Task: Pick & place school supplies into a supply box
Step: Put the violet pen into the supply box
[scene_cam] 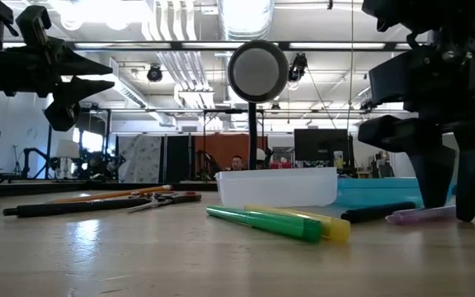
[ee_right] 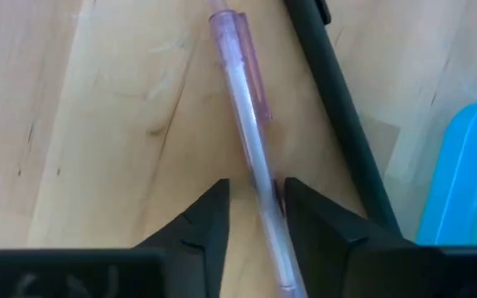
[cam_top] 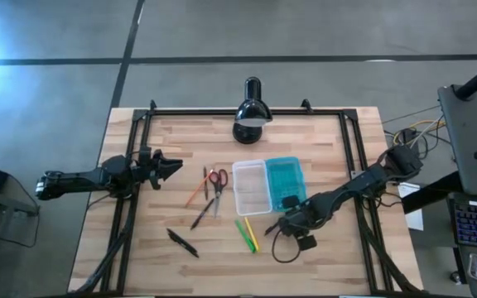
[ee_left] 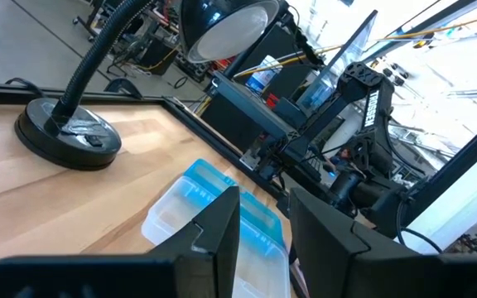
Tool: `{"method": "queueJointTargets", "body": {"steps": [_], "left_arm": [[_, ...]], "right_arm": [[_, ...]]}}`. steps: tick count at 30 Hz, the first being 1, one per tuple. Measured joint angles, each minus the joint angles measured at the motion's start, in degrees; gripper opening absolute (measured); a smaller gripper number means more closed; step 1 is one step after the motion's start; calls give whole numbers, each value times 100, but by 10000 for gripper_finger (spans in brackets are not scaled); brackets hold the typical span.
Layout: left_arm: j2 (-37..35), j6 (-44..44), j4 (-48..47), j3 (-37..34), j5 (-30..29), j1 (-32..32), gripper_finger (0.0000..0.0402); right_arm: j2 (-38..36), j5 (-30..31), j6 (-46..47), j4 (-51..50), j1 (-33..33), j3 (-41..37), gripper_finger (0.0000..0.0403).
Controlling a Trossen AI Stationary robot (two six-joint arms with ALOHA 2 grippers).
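Pale purple pen (ee_right: pixel 247 124) lies on the table between the right gripper's (ee_right: pixel 255 217) narrowly parted fingers, ungrasped.

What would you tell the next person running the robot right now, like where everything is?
Right tool: down at the table, fingers either side of a clear purple pen beside a black pen; not lifted.
Left tool: waits in the air over the table's left side, fingers a little apart, holding nothing.
Supply box: open mid-table, teal lid flat beside it; the tray looks empty.
Still on the table: red-handled scissors, orange pen, green marker, yellow marker, more black pens.
Done: nothing boxed. Left: everything.
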Motion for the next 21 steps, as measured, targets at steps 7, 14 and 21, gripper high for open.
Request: {"method": "queueJointTargets", "body": {"steps": [7, 14, 21], "left_arm": [[0, -1, -2, -2, -1, 0, 91], [0, -1, -2, -1, 0, 0, 91], [-1, 0, -2, -1, 0, -2, 91]], "right_arm": [[-1, -67, 124, -18, 2, -66, 30], [-135, -596, 943, -314, 13, 76, 19], [-800, -1329, 2969, -417, -17, 154, 19]]}}
